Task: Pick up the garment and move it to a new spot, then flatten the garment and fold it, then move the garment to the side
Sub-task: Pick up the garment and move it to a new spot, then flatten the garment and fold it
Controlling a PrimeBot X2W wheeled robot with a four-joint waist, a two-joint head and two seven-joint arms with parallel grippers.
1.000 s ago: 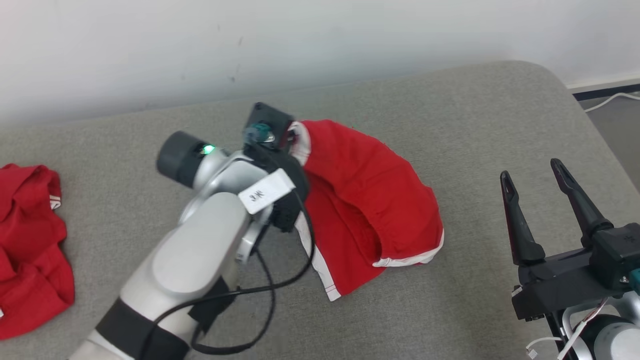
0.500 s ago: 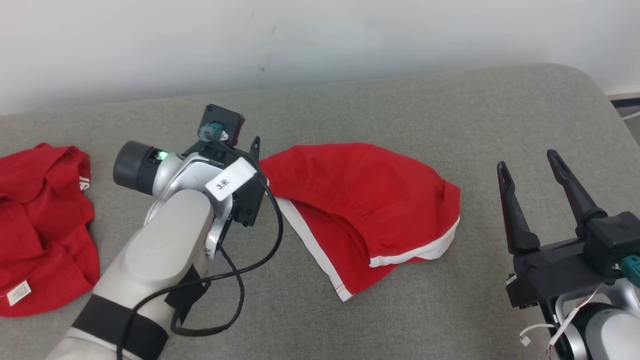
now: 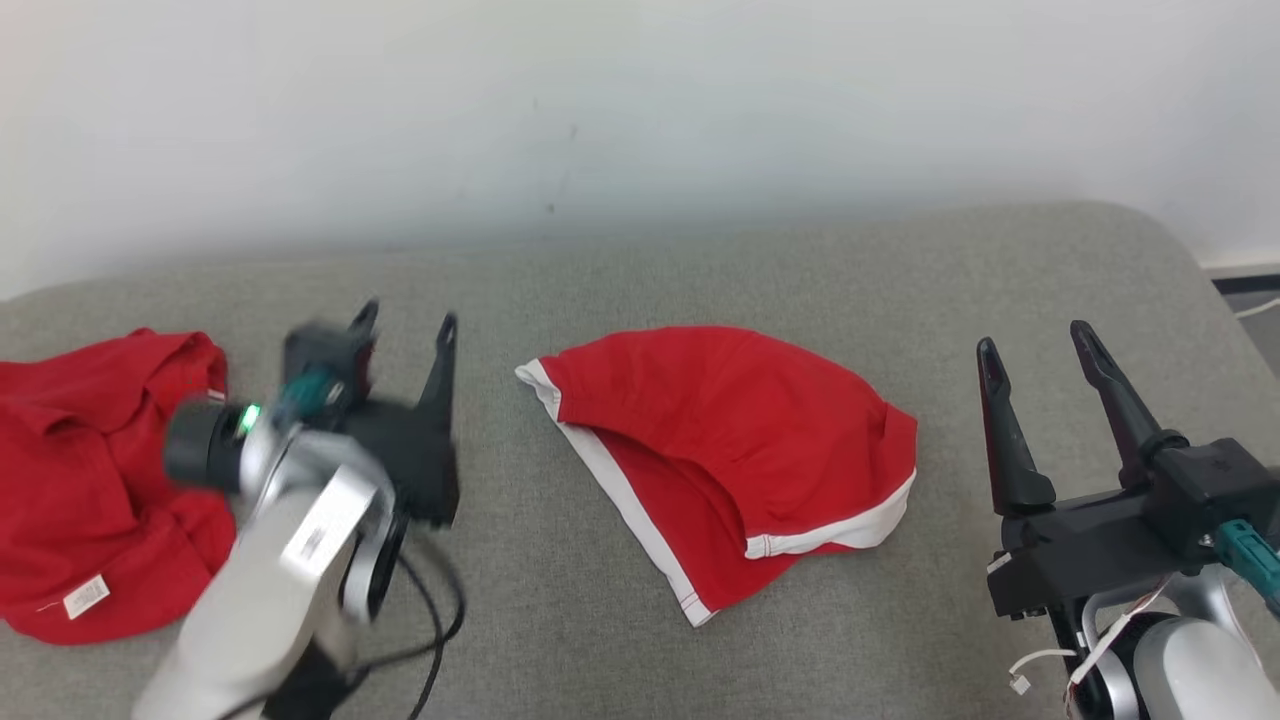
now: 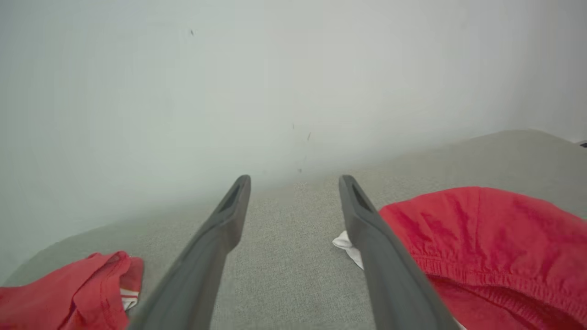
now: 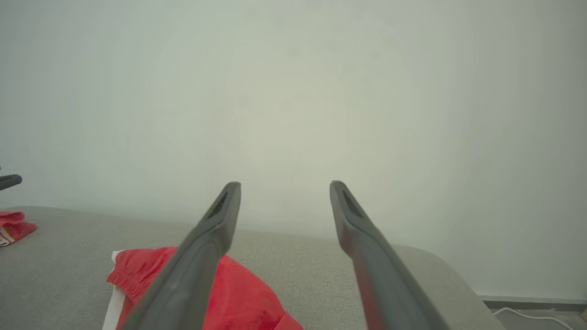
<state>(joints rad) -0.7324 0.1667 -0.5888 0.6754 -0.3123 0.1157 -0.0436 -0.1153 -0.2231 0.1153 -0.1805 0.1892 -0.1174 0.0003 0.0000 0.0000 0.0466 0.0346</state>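
Red shorts with white trim (image 3: 730, 440) lie folded on the grey cushion (image 3: 800, 270), near its middle. My left gripper (image 3: 405, 322) is open and empty, hanging to the left of the shorts and apart from them, blurred by motion. In the left wrist view the shorts (image 4: 486, 243) lie right of the spread fingers (image 4: 215, 238). My right gripper (image 3: 1035, 345) stands open and empty at the right, clear of the cloth. Its wrist view has the shorts (image 5: 243, 293) low between and left of its fingers (image 5: 362, 247).
A second red garment (image 3: 90, 490) with a white label lies crumpled at the cushion's left end, also seen in the left wrist view (image 4: 69, 293). A pale wall (image 3: 640, 110) runs behind. The cushion's rounded right edge drops to a floor with a white cable (image 3: 1255, 305).
My left gripper let go of the shorts' corner and pulled back to the left and toward me, now open. The shorts settled flat. The head camera shifted. The right gripper moved a little.
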